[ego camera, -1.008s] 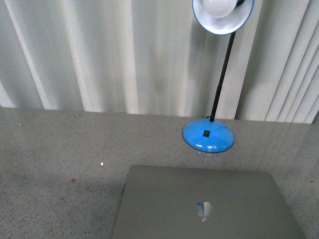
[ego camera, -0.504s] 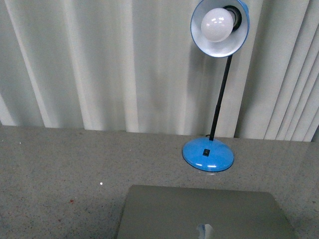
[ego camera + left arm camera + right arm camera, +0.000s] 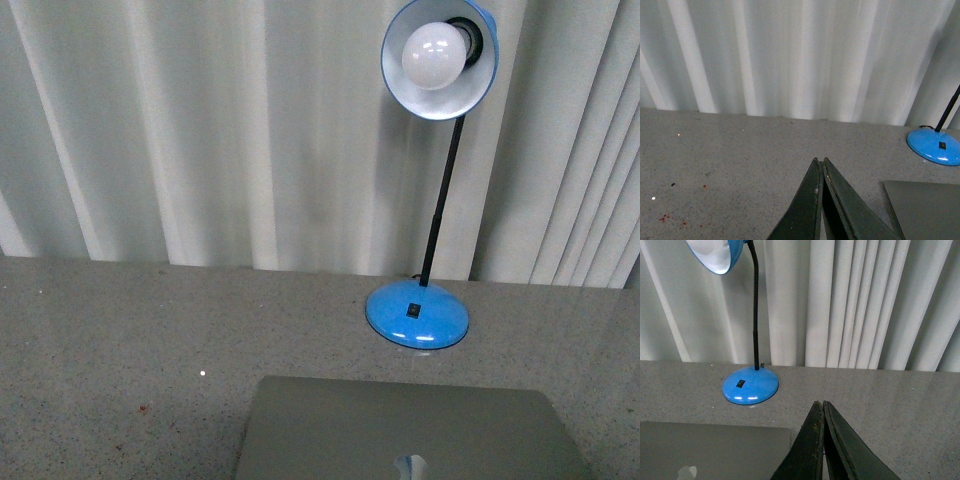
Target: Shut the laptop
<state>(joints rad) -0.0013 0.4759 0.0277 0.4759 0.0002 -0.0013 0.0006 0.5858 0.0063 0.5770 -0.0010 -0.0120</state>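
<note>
Grey speckled surface (image 3: 120,330) runs back to pale vertical blinds (image 3: 200,130) at the far edge. You see the laptop (image 3: 400,430) lying shut at the near edge, right of centre, silver lid up, logo showing. Beyond it, behind the middle of its far edge, stands a blue desk lamp (image 3: 418,315), shade and bulb tipped toward you. Left end effector (image 3: 821,200): fingers pressed together, nothing between them, left of the laptop. Right end effector (image 3: 821,440): likewise pressed together, to the laptop's right.
</note>
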